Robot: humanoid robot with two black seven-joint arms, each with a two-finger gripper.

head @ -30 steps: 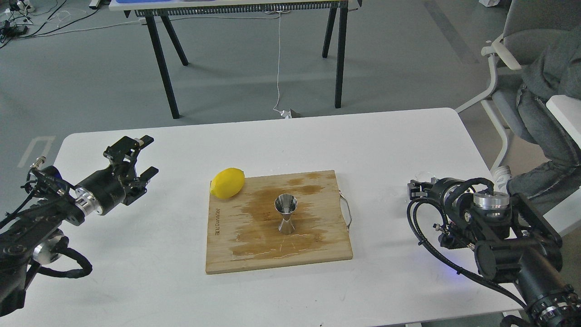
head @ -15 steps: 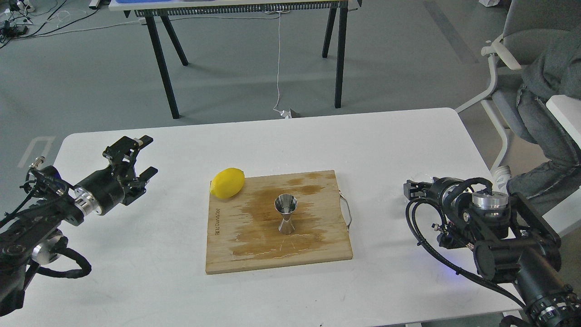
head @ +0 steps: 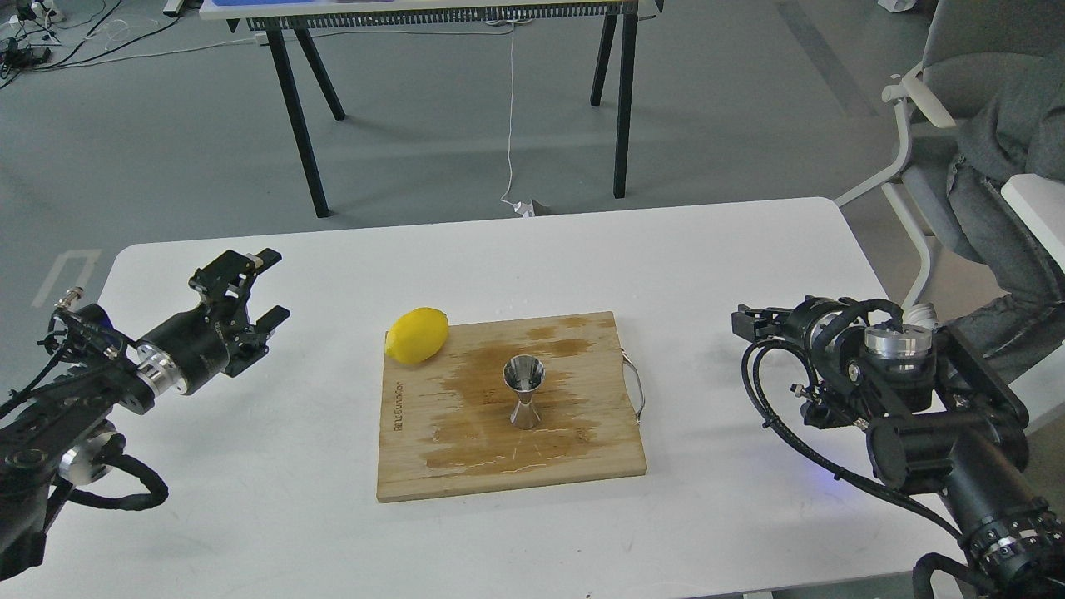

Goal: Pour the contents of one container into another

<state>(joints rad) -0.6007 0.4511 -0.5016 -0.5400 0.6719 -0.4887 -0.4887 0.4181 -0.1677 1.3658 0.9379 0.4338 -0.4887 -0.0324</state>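
The steel hourglass jigger (head: pixel 524 401) stands upright near the middle of the wooden cutting board (head: pixel 466 466), mouth up. My left gripper (head: pixel 265 288) hovers over the table's left side, open and empty, well away from the board. At the table's right edge my right gripper (head: pixel 749 320) points left toward the board. It is dark and seen nearly end-on, so its fingers cannot be told apart. No clear glass cup shows; whether it sits in or behind the right gripper cannot be told.
A yellow lemon (head: pixel 418 334) lies on the board's far left corner. Wet stains mark the board, and a metal handle (head: pixel 636 387) sticks out on its right side. A seated person (head: pixel 998 183) is beyond the white table's (head: pixel 250 499) right edge.
My right gripper has risen and shifted slightly left. A faint clear rim seen beside it earlier no longer shows. The left arm, jigger and lemon have not moved.
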